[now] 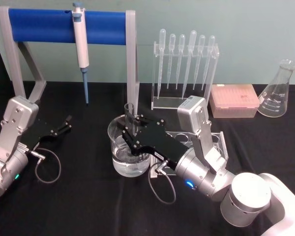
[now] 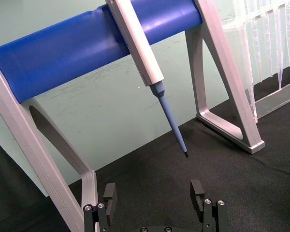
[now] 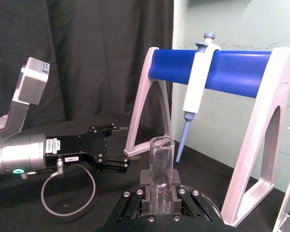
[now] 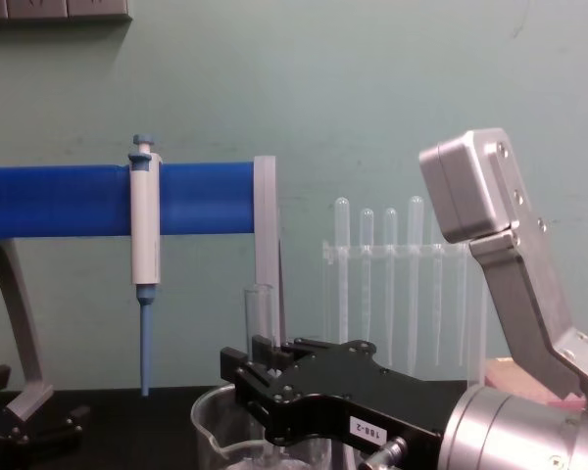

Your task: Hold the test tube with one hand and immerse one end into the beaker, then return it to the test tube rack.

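The test tube stands upright with its lower part in the beaker, a wide clear glass holding some water. My right gripper is shut on the tube's middle, right above the beaker's rim. In the right wrist view the test tube rises from between the black fingers. From the chest, the test tube sticks up behind the right gripper, with the beaker below. The tube's lower part reaches below the gripper into the beaker. My left gripper rests open at the table's left; its fingers stand wide apart.
A blue-barred stand at the back left carries a white pipettor. A clear rack of plastic pipettes, a pink tip box and a conical flask line the back right. A tube rack sits under my right arm.
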You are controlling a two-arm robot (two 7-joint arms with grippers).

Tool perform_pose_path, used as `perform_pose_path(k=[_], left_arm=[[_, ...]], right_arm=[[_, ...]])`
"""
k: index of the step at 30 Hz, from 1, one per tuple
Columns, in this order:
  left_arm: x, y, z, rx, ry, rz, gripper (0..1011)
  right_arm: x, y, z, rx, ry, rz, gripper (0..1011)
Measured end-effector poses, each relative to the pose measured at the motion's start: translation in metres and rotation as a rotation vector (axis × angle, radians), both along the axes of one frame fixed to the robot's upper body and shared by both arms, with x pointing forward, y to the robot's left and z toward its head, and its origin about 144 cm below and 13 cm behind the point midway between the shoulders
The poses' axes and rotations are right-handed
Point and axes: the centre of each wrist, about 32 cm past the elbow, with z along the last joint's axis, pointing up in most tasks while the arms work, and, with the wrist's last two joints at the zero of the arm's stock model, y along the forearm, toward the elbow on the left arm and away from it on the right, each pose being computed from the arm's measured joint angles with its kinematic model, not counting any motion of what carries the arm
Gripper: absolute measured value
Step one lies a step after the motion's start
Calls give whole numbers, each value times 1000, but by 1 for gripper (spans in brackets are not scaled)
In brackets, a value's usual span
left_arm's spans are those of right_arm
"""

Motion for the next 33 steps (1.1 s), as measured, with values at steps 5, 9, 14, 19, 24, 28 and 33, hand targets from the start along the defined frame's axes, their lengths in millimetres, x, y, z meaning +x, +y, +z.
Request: perform_pose_path(k=[5,9,14,19,24,28,33], left_arm=[[0,0,0,0,0,0,1000],[0,0,0,0,0,0,1000],[0,0,0,0,0,0,1000],[0,0,0,0,0,0,1000],[0,0,0,0,0,0,1000],[0,0,0,0,0,0,1000],[0,0,0,0,0,0,1000]], right_arm=[[0,0,0,0,0,0,229],[0,0,0,0,0,0,229],[0,0,0,0,0,0,228],[0,0,0,0,0,0,228],[0,0,0,0,0,0,229],[0,0,0,0,0,0,228],[0,0,0,0,0,0,229]])
